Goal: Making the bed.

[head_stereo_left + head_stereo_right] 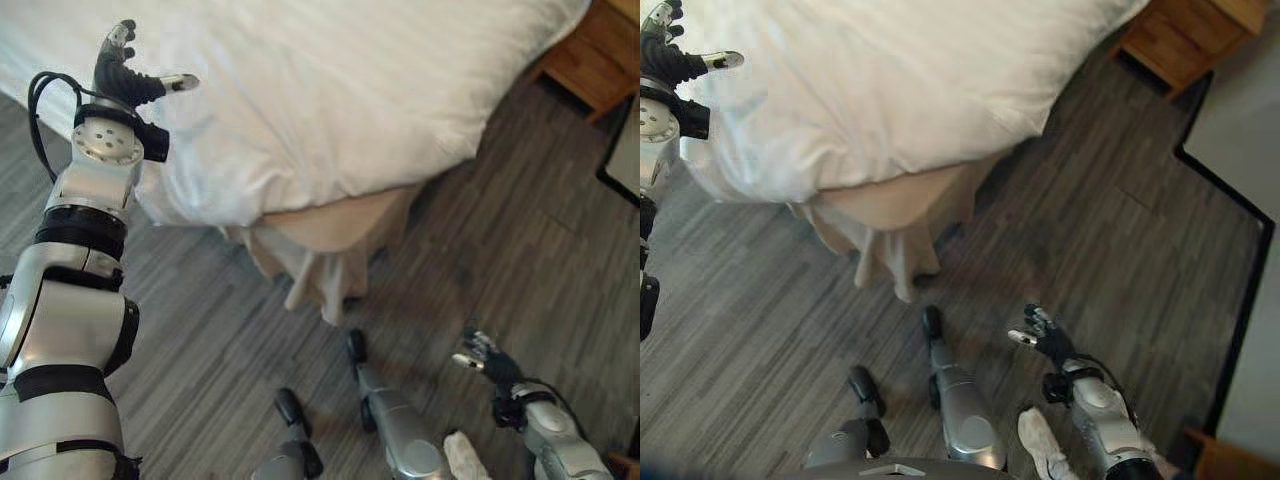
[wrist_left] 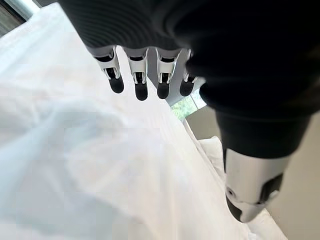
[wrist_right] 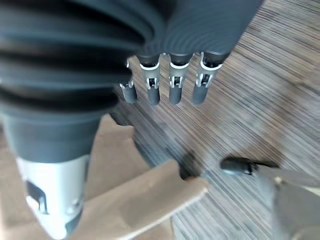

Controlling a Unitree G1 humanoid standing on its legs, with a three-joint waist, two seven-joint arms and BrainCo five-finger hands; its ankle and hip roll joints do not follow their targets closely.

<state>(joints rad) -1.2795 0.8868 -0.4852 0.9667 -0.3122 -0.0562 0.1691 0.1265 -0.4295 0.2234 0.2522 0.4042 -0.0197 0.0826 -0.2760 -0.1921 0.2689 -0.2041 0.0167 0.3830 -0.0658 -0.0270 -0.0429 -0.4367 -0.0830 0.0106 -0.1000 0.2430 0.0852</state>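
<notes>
The puffy white duvet [image 1: 330, 90] lies rumpled over the bed's corner, a beige skirt [image 1: 330, 235] hanging beneath. Left hand [image 1: 125, 72] hovers spread above it; right hand [image 1: 1048, 338] hangs relaxed over striped grey floor [image 1: 760, 310].

Bright, even daylight blows out the white duvet [image 1: 340, 90] — folds barely read; both wrist views blur up close.

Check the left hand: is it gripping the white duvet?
No: the left hand hovers over the white duvet with fingers spread, holding nothing.
</notes>
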